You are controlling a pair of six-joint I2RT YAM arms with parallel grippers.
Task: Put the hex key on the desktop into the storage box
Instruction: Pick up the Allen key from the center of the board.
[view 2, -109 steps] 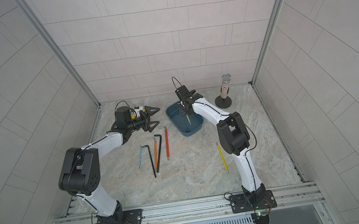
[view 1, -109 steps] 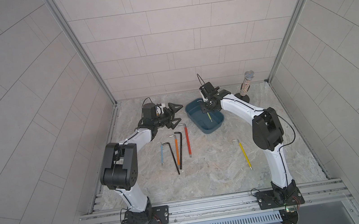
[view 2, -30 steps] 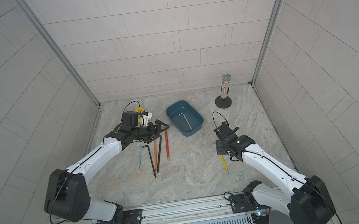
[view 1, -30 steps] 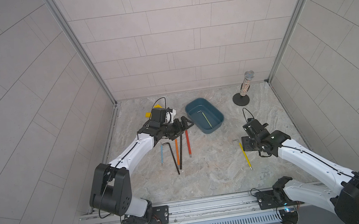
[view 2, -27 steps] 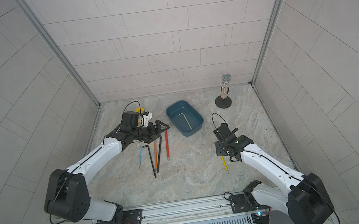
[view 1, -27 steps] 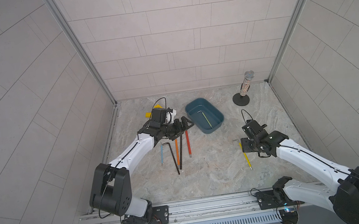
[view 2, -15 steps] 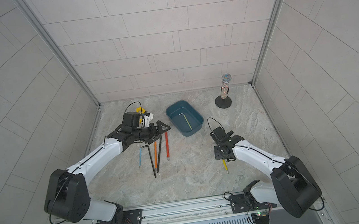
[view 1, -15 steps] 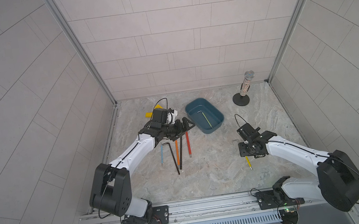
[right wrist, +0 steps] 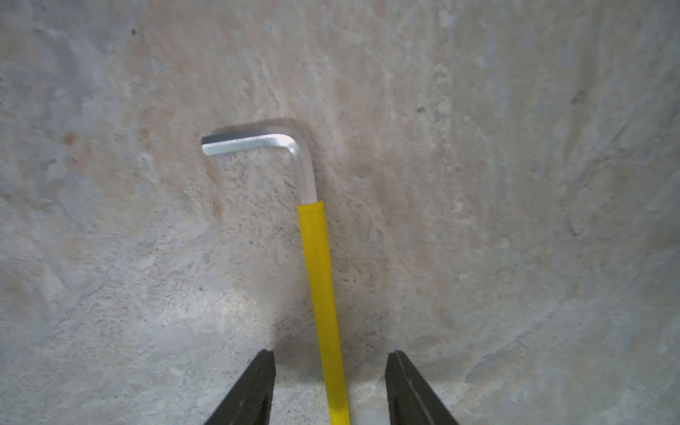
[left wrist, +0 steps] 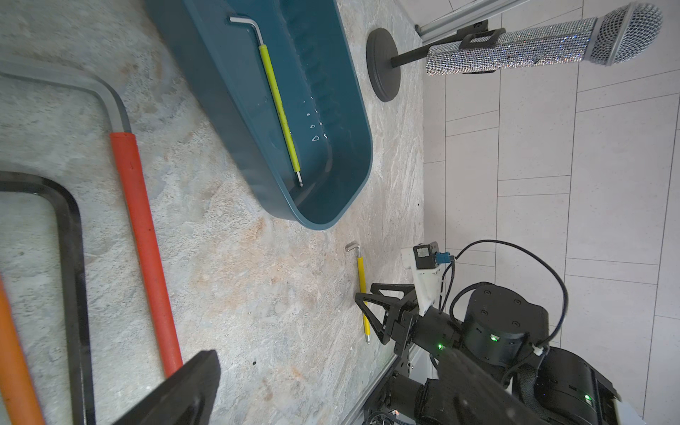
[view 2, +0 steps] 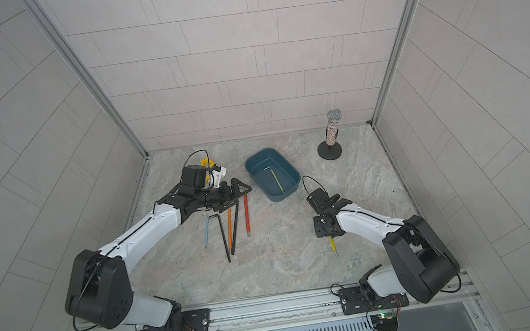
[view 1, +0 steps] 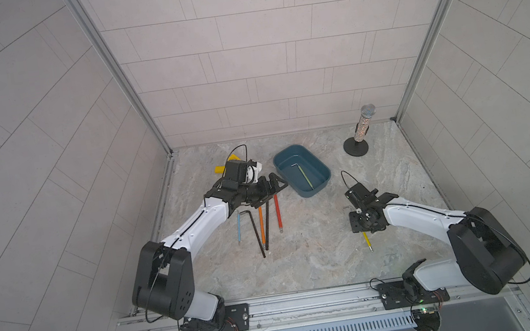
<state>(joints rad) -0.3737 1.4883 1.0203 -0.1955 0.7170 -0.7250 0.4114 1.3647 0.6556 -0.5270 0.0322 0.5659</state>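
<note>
**Operator:** Which step is in hand?

**Guide:** The pick-up. You have the right gripper low over the desktop. Its jaws are released and stand one on each side of the yellow hex key. A gap shows on both sides of the sleeve, so nothing is grasped. The key lies flat on the desktop, about midway between the fingers and well apart from the storage box.

**Operator:** What does the next move call for?

**Guide:** As judged from here:
1. Clench the jaws squarely on the yellow sleeve.
2. Lift straight up. The shaft is thin and may pivot in the grip.
3. Carry it over the box rim and let go beside the green-yellow key lying inside.

**Operator:** And the left side?

**Guide:** The left gripper hovers just by the bent end of the red key, near the box. These views do not show whether its jaws are released or clenched. More keys, including the orange key, lie on the desktop, so treat the task as far from done.
</note>
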